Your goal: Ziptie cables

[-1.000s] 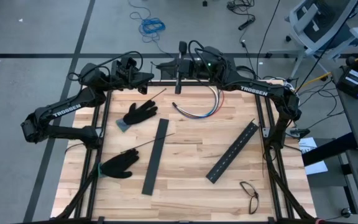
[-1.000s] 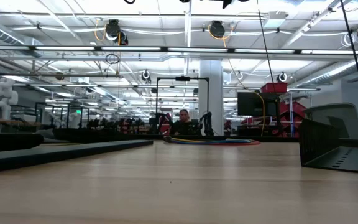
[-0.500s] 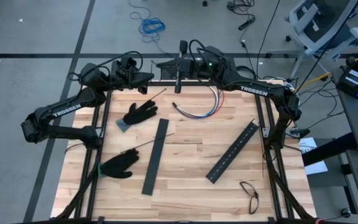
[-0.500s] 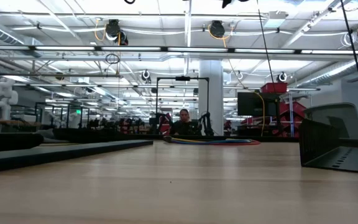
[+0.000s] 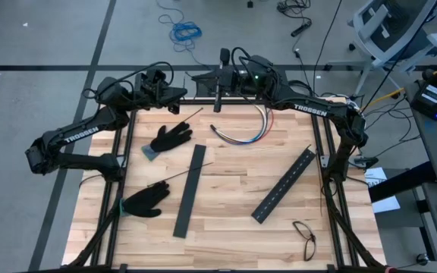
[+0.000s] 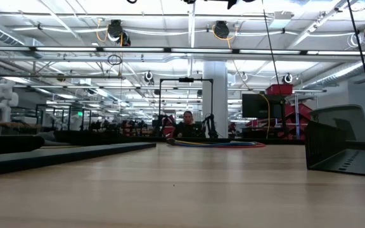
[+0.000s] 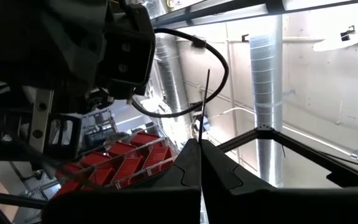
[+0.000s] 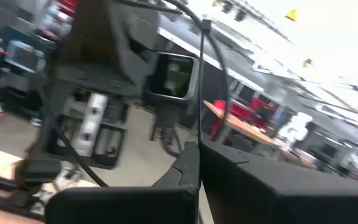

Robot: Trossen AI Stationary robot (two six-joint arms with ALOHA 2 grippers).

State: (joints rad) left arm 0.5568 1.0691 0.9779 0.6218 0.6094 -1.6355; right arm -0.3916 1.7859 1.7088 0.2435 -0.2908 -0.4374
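Coloured cables (image 5: 243, 130) curve near the desk's far edge, long axis along it, just below my closed, zip-tie-holding right gripper (image 5: 200, 78), the nearer arm; left gripper (image 5: 182, 93) also closed.

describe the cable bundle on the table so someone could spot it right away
On the wooden table, look near the far edge, just in front of the two parked arms. The cables lie there in a loose curve, the only multicoloured wires among black gloves and slotted bars.

"TROSSEN" on left arm (image 5: 81, 135), right arm (image 5: 309, 110).
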